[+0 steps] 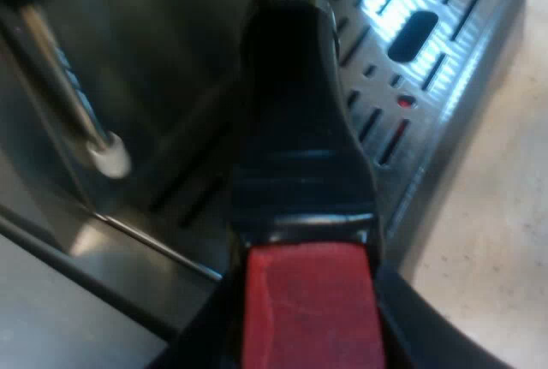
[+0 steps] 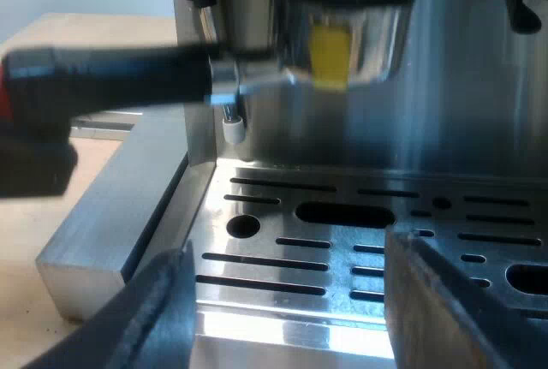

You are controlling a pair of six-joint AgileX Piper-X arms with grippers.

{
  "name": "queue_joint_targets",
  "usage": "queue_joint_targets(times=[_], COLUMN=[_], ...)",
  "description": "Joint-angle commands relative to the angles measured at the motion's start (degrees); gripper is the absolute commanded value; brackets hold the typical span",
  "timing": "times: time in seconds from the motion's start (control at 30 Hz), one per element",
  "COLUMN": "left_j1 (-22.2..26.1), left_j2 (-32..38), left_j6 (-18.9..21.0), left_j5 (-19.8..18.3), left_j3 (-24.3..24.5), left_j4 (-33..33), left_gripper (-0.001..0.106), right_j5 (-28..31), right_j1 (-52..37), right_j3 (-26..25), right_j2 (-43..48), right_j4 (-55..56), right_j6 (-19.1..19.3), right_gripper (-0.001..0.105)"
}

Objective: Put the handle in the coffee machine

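Note:
The holder's dark handle [image 1: 300,129] runs from its red end [image 1: 308,300] up to the espresso machine's front, above the slotted drip tray [image 1: 479,52]. My left gripper [image 1: 308,339] is shut on the red end, with one black finger [image 1: 201,339] on each side. Seen from the right wrist, the holder's metal basket [image 2: 338,39] sits up under the brew head and its handle [image 2: 120,78] sticks out level, my left gripper [image 2: 34,168] at its far end. My right gripper [image 2: 287,249] hangs open low over the drip tray [image 2: 274,322], holding nothing.
The steam wand [image 1: 68,86] with its white tip [image 2: 231,125] hangs beside the brew head, close to the handle's neck. A grey metal block [image 2: 111,223] lies against the machine's side on the light wooden table [image 2: 51,35].

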State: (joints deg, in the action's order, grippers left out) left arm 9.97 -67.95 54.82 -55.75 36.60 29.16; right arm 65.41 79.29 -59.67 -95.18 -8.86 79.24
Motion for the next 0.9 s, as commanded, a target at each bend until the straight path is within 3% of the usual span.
queue_joint_targets(times=[0.03, 0.53, 0.73, 0.9], left_j1=[-0.3, -0.3, -0.3, -0.3], left_j2=[0.4, 0.4, 0.4, 0.4], left_j6=[0.3, 0.3, 0.9, 2.7], left_j5=[-3.4, -7.1, -7.4, -9.0], left_j3=[1.1, 1.4, 3.7, 4.4], left_j4=[-2.2, -2.9, -3.4, -3.4], left_gripper=[0.000, 0.000, 0.000, 0.000], right_j5=[0.3, 0.3, 0.3, 0.5], right_j1=[-0.4, -0.4, -0.4, -0.4], right_j3=[0.0, 0.0, 0.0, 0.0], right_j2=[0.0, 0.0, 0.0, 0.0], right_j4=[-0.3, -0.3, -0.3, 0.1], right_j6=[0.8, 0.8, 0.8, 0.8], right_gripper=[0.051, 0.051, 0.051, 0.051])
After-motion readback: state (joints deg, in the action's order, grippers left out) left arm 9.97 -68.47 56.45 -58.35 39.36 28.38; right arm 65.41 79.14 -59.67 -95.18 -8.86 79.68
